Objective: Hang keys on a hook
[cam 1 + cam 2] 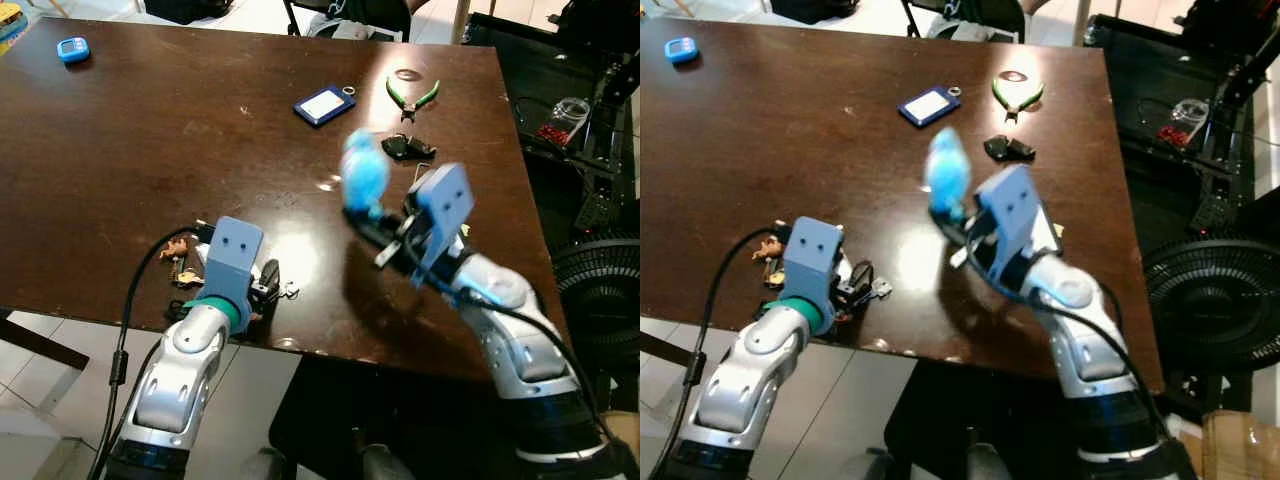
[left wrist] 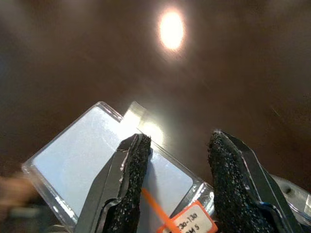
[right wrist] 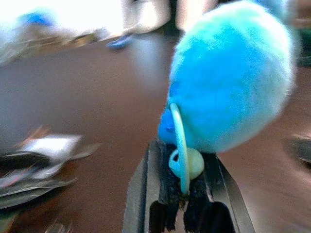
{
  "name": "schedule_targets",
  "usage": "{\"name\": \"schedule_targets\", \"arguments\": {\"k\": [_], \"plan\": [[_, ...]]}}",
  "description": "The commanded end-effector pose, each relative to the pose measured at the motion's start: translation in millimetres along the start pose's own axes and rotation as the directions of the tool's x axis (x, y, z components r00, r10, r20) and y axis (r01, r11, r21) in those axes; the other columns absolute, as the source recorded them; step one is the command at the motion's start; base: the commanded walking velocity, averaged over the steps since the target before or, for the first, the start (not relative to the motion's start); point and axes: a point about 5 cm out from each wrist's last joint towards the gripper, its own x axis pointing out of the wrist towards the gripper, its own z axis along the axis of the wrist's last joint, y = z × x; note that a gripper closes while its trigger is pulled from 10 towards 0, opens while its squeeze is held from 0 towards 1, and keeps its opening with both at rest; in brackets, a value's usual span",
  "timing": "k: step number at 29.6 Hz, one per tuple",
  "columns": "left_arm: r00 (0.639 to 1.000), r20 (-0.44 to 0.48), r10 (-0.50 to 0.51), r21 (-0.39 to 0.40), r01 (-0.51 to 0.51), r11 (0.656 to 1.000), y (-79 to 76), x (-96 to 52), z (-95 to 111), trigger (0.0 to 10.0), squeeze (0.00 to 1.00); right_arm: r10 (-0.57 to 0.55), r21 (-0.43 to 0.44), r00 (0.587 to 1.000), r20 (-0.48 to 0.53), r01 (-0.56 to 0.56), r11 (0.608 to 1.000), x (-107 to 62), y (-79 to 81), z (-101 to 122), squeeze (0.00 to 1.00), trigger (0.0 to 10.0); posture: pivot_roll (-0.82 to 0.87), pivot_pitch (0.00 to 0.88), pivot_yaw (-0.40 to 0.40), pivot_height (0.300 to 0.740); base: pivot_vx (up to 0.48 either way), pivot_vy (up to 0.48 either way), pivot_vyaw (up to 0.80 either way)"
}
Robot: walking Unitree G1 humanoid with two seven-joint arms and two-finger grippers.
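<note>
Your right claw [image 1: 385, 232] pinches the blue pompom keychain [image 1: 364, 178] by its thin loop; a jerk could slip it. Left claw [image 2: 180, 184] sits open over a clear tag [image 2: 92, 155] at the table's [image 1: 150, 150] near edge.

- The table [image 1: 150, 150] is dark brown and glossy, with a white glare spot.
- The pompom [image 3: 233, 77] is bright sky blue, with a pale turquoise loop [image 3: 181, 145].
- The tag [image 1: 324, 104] near the table's far edge is navy with a white panel.
- The pliers [image 1: 412, 98] beside that tag have green handles.
- The small gadget [image 1: 73, 49] at the table's far left corner is blue.
- The card [image 2: 97, 160] is clear and pale, with an orange-edged label [image 2: 194, 221].
- Both arms are silver, their fingers [image 2: 129, 179] black.
</note>
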Motion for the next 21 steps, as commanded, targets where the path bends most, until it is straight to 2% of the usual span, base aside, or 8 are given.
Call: {"name": "schedule_targets", "arguments": {"k": [1,3,5,7,9,15,21], "plan": [[0.999,0.025,0.036,0.012,-0.036,0.999,7.1,-6.3,2.6,10.0,0.00,-0.065,0.023,0.998,0.004,0.065,0.998,-6.7,-4.0,-3.2,0.00,10.0,-0.07,0.162,0.113,0.740,0.000,0.000,0.00],[0.995,0.053,0.082,0.048,-0.084,0.995,18.2,-18.6,6.3,10.0,0.00,-0.129,0.054,0.991,-0.023,0.131,0.990,-19.7,-2.2,-14.8,0.00,10.0,-0.07,0.139,0.110,0.740,0.000,0.000,0.00],[0.995,0.053,0.082,0.048,-0.084,0.995,18.2,-18.6,6.3,10.0,0.00,-0.129,0.054,0.991,-0.023,0.131,0.990,-19.7,-2.2,-14.8,0.00,10.0,-0.07,0.139,0.110,0.740,0.000,0.000,0.00],[0.989,0.056,0.134,0.060,-0.137,0.989,27.8,-28.0,4.6,10.0,0.00,-0.159,0.066,0.986,-0.049,0.162,0.985,-30.6,2.1,-23.5,0.00,10.0,-0.07,0.115,0.103,0.740,0.000,0.000,0.00],[0.986,0.055,0.155,0.059,-0.158,0.986,30.9,-29.9,3.2,10.0,0.00,-0.167,0.074,0.985,-0.050,0.170,0.983,-32.9,3.3,-24.4,0.00,10.0,-0.07,0.108,0.101,0.740,0.000,0.000,0.00],[0.983,0.049,0.176,0.046,-0.178,0.983,33.8,-28.3,0.7,10.0,0.00,-0.188,0.088,0.981,-0.045,0.191,0.978,-32.1,2.9,-22.9,0.00,10.0,-0.08,0.093,0.100,0.740,0.000,0.000,0.00],[0.987,0.052,0.152,0.046,-0.154,0.987,28.3,-22.9,2.3,10.0,0.00,-0.233,0.060,0.971,-0.050,0.236,0.970,-32.6,-1.5,-22.8,0.00,10.0,-0.09,0.087,0.104,0.740,0.000,0.000,0.00]]}}
